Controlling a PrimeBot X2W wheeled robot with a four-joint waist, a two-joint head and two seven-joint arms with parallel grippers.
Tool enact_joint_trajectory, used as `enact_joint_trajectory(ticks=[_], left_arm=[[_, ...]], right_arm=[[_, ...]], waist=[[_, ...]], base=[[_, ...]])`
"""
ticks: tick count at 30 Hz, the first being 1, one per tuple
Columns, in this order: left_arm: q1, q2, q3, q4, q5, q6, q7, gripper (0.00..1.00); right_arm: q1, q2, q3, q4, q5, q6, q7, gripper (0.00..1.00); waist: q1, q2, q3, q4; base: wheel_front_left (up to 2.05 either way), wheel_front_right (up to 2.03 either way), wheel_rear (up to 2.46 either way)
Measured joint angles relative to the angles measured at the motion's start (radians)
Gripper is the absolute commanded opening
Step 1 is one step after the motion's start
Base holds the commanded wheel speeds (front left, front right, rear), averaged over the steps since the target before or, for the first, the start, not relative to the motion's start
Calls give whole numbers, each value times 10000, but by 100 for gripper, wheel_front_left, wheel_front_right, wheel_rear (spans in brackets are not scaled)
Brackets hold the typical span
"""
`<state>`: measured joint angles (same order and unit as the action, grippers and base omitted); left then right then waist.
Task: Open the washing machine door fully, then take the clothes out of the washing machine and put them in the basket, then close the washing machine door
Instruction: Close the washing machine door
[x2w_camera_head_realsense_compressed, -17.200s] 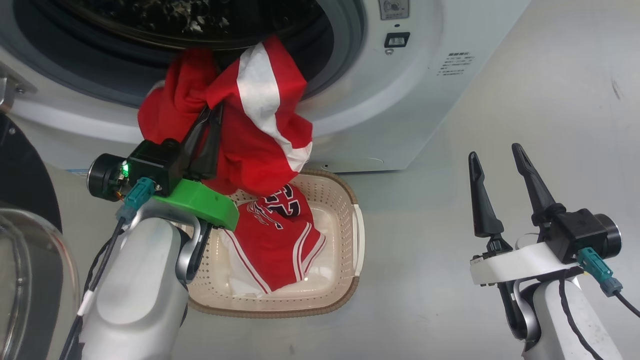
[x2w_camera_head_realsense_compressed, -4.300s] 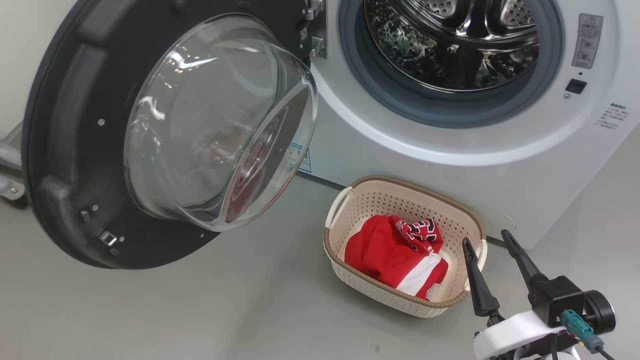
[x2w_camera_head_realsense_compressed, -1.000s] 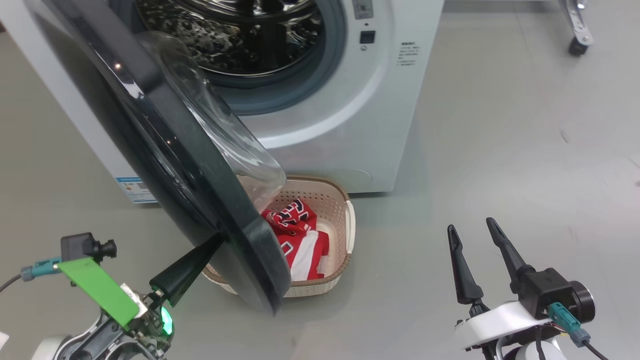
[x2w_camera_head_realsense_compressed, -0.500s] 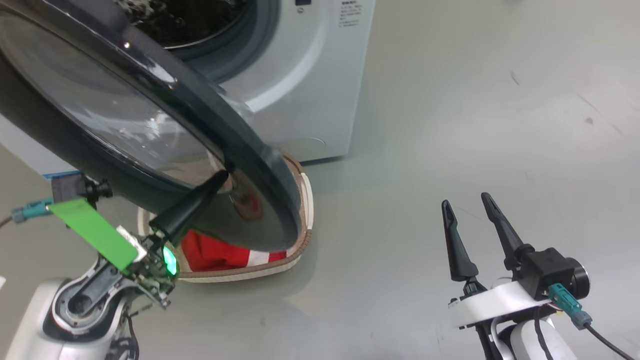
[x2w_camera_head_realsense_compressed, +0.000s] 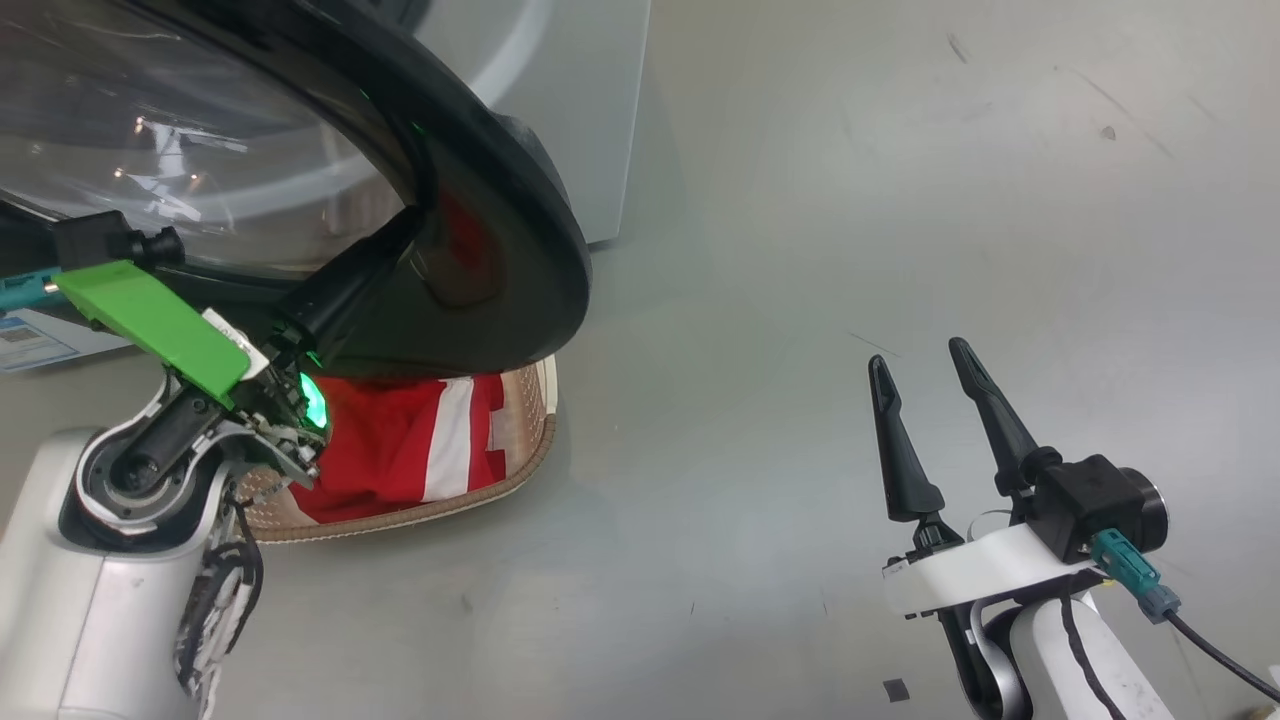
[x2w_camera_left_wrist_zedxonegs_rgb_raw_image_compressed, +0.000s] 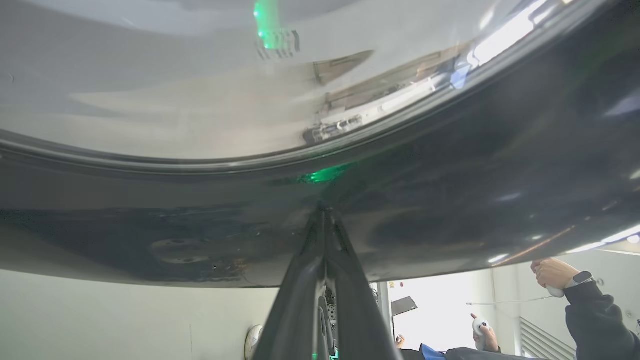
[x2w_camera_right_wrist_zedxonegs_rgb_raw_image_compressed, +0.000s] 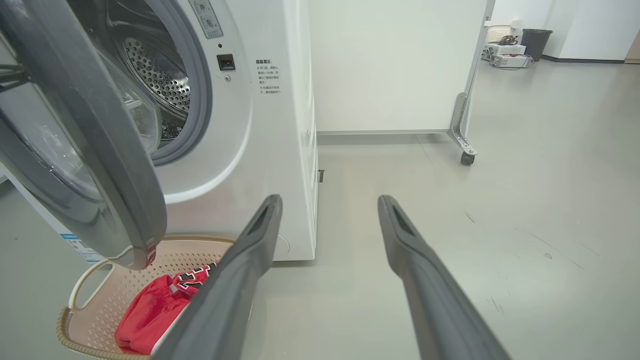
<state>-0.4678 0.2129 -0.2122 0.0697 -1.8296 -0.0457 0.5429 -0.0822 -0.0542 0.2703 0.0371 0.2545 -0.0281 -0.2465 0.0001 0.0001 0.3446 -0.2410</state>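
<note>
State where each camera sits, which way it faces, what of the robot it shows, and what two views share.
Head view: on the head, facing down at floor, door, basket with clothes; shows left jaws shut, right jaws open.
Left wrist view: on the left wrist, facing along shut jaws, tips at the door's black face.
Right wrist view: on the right wrist, facing across the floor at the washing machine; open jaws show.
Shared: head and right wrist views both show door, basket and clothes.
</note>
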Motion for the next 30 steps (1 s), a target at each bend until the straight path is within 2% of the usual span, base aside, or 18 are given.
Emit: enact_joint_trajectory(ticks=[5, 20, 25, 30], left_arm=[[-750, 54, 19, 598, 138, 230, -36, 0], [-2536, 73, 545, 2209, 708, 242, -838, 0], [-3069, 71, 566, 2625, 926, 194, -1047, 0], [-3526, -81, 430, 3114, 1229, -48, -1087, 0]], right_arm=[[-246, 15, 155, 25, 4, 15, -10, 100], [-641, 58, 293, 119, 86, 90, -12, 100], [-738, 61, 291, 138, 92, 90, -12, 100], [-743, 67, 221, 140, 94, 67, -12, 100]], waist=[[0, 0, 359, -214], [0, 0, 879, -721], [0, 0, 959, -886], [0, 0, 1018, -961]], base=[[0, 0, 0], [0, 0, 0], [0, 0, 0], [0, 0, 0]])
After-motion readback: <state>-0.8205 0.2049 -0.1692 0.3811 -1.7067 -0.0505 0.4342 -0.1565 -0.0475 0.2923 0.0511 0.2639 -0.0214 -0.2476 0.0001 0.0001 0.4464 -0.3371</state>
